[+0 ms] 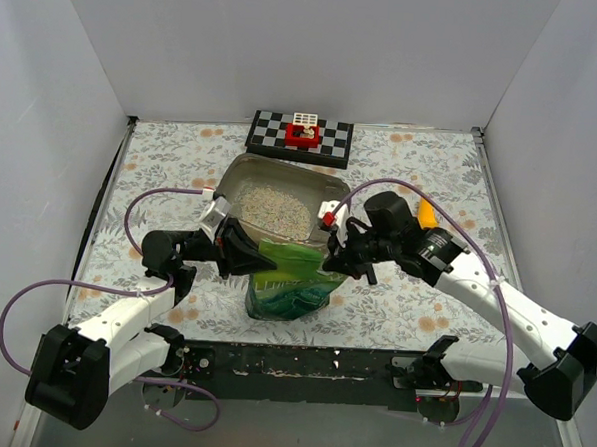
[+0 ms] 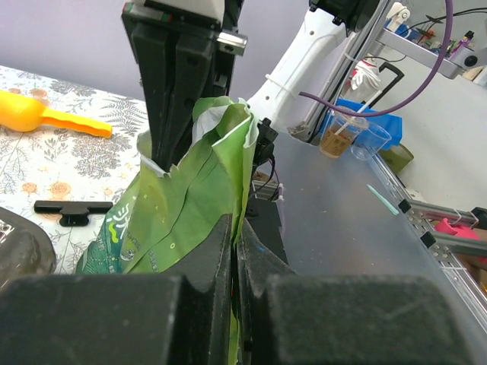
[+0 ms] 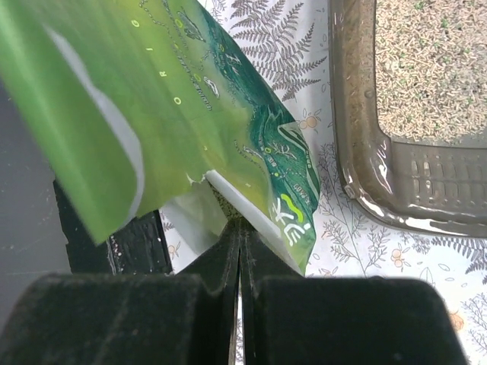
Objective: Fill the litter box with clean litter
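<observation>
The litter box lies mid-table, and clean litter covers its floor. Just in front of its near rim stands a glossy green bag. My left gripper is shut on the bag's left top edge, and my right gripper is shut on its right top edge. In the left wrist view the jaws pinch the green bag, with the other gripper's fingers across from them. In the right wrist view the jaws pinch the bag's white-lined lip, beside the litter box and its litter.
A yellow scoop lies right of the box, also seen in the left wrist view. A black-and-white checkered board with a red block sits at the back. White walls enclose the floral table. A black T-shaped piece lies near the bag.
</observation>
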Controlling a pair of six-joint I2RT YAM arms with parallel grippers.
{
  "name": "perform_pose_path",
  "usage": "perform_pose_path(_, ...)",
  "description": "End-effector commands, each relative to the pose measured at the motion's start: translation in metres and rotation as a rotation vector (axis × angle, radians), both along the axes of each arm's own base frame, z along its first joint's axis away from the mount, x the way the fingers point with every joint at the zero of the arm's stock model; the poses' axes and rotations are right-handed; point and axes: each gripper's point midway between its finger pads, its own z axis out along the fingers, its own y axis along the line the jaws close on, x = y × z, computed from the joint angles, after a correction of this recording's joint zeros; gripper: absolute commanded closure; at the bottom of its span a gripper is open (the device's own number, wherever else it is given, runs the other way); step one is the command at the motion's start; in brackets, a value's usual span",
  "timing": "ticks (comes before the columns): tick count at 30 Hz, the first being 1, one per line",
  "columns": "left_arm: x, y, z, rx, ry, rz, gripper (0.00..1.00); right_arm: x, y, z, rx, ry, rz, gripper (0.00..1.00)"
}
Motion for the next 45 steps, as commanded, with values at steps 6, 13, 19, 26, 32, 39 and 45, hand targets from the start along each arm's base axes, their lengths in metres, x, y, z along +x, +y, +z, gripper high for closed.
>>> perform_pose_path(6,-0.001,0.004,0.020,-0.073,-0.085,0.085,1.00,-0.003,0.025,-0.020,-0.039,0.052,0.190,0.99)
perform_pose_path(13,-0.005,0.007,0.008,-0.047,-0.078,0.100,1.00,0.021,0.038,-0.020,-0.074,0.034,0.226,0.99)
perform_pose_path(19,-0.005,0.008,-0.003,-0.028,-0.065,0.114,1.00,0.020,0.041,-0.021,-0.102,0.085,0.276,0.99)
perform_pose_path(26,0.002,0.007,-0.007,-0.024,-0.061,0.146,0.98,0.014,0.033,-0.039,-0.153,0.140,0.226,0.83)
perform_pose_path(32,0.014,0.005,-0.001,0.001,-0.041,0.185,0.73,0.039,0.023,-0.044,-0.174,0.044,0.048,0.54)
perform_pose_path(39,0.036,0.004,0.025,0.061,-0.070,0.260,0.47,0.030,0.012,-0.035,-0.144,0.019,0.025,0.49)
perform_pose_path(45,0.032,-0.006,0.051,0.085,-0.112,0.145,0.40,0.025,0.010,-0.028,-0.101,0.004,0.017,0.49)
